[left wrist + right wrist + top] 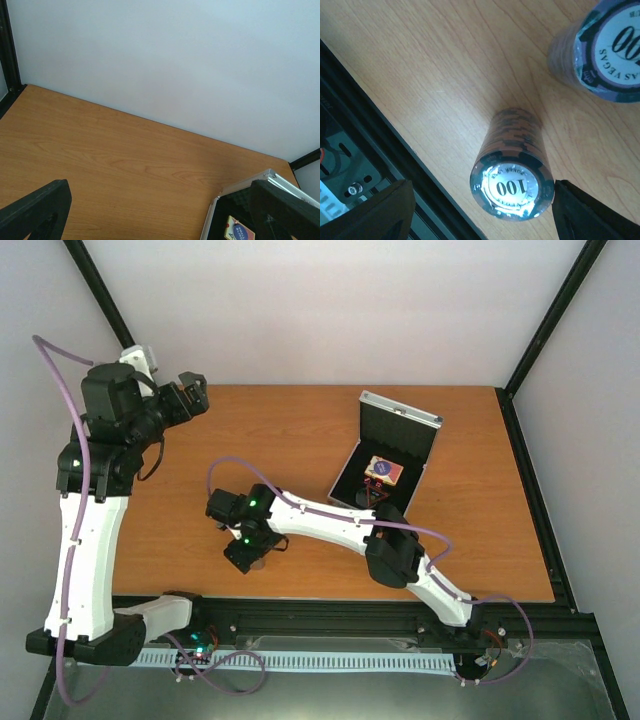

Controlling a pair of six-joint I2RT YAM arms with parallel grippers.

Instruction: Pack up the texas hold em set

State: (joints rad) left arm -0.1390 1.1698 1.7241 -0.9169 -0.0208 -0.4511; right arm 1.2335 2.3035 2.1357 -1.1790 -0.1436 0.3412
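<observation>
The silver case (400, 418) stands open at the back right of the table, lid up, with the pink-red card box (383, 471) on its black lining. A blue oval label is printed on the box. My right gripper (245, 552) is open, low over the table's front middle. A dark chip stack marked 100 (512, 186) stands between its jaws, close to the right finger (592, 215) and well clear of the left one. A second chip stack (607, 47) stands just beyond. My left gripper (193, 393) is open and empty, raised at the far left. The case corner (267, 175) shows in its view.
The black frame rail (375, 150) runs along the table's front edge, just beside the chip stack. The right arm's white links (330, 520) stretch across the table in front of the case. White walls close the back and sides.
</observation>
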